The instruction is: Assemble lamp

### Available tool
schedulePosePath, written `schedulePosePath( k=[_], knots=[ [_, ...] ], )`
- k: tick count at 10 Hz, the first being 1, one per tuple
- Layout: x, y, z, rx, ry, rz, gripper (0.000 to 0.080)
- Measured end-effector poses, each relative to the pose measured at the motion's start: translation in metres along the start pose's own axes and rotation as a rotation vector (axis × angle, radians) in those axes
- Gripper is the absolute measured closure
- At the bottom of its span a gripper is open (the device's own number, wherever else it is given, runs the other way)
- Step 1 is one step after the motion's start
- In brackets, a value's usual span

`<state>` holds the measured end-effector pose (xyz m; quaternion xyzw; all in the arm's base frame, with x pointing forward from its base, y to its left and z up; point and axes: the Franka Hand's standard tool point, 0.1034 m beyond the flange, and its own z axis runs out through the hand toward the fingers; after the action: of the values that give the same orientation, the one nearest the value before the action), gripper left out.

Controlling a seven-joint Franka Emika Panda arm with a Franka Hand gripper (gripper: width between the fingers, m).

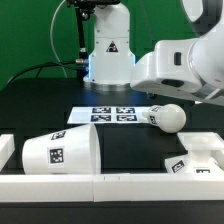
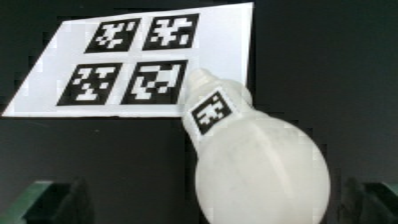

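Note:
The white bulb [image 1: 170, 117] lies on its side on the black table at the exterior view's right, next to the marker board. In the wrist view the bulb's round head [image 2: 267, 175] is near the camera, and its tagged neck [image 2: 214, 108] points toward the board. My gripper [image 2: 219, 202] is open and empty, with a dark finger on each side of the head, not touching it. The large shade [image 1: 60, 150] lies on its side at the front left. The wedge-like base [image 1: 192, 160] sits at the front right. In the exterior view the arm hides my fingers.
The marker board [image 1: 112, 112] lies flat in the middle of the table and also shows in the wrist view [image 2: 125, 65]. A white frame rail [image 1: 110, 185] runs along the front edge. The robot's pedestal [image 1: 108, 50] stands at the back.

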<state>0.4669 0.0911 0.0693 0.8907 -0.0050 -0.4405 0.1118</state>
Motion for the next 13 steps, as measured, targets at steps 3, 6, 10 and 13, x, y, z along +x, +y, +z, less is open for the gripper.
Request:
schedulePosePath(
  k=[3, 6, 10, 13],
  knots=[
    [0.000, -0.003, 0.002, -0.003, -0.003, -0.007, 0.0100],
    [0.016, -0.015, 0.025, 0.024, -0.021, -0.008, 0.0100],
    [0.016, -0.021, 0.052, 0.012, -0.038, -0.035, 0.0100],
    [0.013, -0.021, 0.057, 0.008, -0.057, -0.050, 0.0100]
  ],
)
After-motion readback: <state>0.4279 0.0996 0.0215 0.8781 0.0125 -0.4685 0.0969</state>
